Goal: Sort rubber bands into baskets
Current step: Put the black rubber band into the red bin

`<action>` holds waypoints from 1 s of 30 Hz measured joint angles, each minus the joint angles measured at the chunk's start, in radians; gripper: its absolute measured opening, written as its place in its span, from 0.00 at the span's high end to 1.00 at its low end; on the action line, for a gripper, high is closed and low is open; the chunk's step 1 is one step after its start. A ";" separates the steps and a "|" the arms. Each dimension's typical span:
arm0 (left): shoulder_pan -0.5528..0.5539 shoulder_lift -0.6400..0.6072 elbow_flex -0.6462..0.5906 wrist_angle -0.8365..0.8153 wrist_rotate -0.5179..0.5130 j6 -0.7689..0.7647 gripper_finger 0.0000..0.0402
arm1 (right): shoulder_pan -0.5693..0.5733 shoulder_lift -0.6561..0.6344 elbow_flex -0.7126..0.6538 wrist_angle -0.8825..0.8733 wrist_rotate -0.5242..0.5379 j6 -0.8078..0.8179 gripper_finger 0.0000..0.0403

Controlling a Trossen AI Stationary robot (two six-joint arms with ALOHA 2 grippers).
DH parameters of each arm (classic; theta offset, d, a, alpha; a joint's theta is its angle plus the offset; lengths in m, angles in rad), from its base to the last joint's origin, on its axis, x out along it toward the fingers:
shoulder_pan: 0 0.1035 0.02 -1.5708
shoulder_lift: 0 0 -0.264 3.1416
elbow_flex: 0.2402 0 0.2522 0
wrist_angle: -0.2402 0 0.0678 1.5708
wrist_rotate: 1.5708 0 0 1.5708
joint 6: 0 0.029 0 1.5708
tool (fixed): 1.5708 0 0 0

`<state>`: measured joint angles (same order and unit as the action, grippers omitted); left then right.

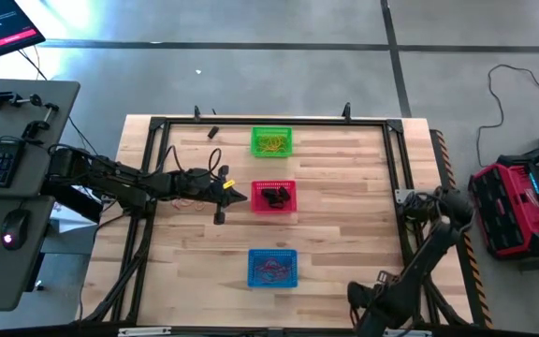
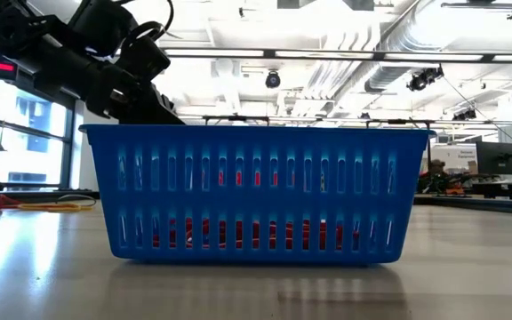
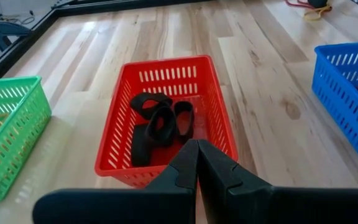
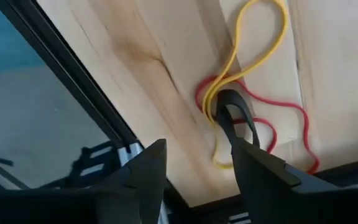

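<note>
Pick step in hand. Right end effector (image 4: 194, 165) released, over tangled yellow (image 4: 253, 56), red (image 4: 291, 124) and black bands (image 4: 232, 109) at bench (image 1: 344, 234) five o'clock corner. Left end effector (image 3: 196, 165) clenched, empty, just nine o'clock of red basket (image 3: 166, 81). Next: single one band, close.

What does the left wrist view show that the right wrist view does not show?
Only the left wrist view: the red basket holding black rubber bands, with the green basket and blue basket at its sides, and the shut left claw. Only the right wrist view: the open right claw's fingers. Both: the wooden table and loose bands.
</note>
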<state>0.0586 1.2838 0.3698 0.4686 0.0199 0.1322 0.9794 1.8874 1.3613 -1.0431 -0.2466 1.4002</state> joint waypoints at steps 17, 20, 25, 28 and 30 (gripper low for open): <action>0.000 0.000 0.000 -0.001 -0.001 -0.007 1.00 | 0.023 0.076 -0.003 -0.037 0.031 -0.159 0.57; 0.000 0.000 0.000 -0.001 -0.001 -0.007 1.00 | 0.024 0.080 -0.018 -0.028 0.037 -0.170 0.57; 0.000 0.000 0.000 -0.001 -0.001 -0.007 1.00 | 0.024 0.080 -0.076 -0.005 0.036 -0.170 0.57; 0.000 0.000 0.000 -0.001 -0.001 -0.008 1.00 | 0.024 0.080 -0.089 0.008 0.030 -0.171 0.59; 0.000 0.000 0.000 -0.001 -0.001 -0.008 1.00 | 0.024 0.080 -0.089 0.016 0.029 -0.175 0.62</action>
<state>0.0586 1.2839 0.3698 0.4675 0.0193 0.1243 1.0035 1.9678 1.2724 -1.0267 -0.2180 1.2254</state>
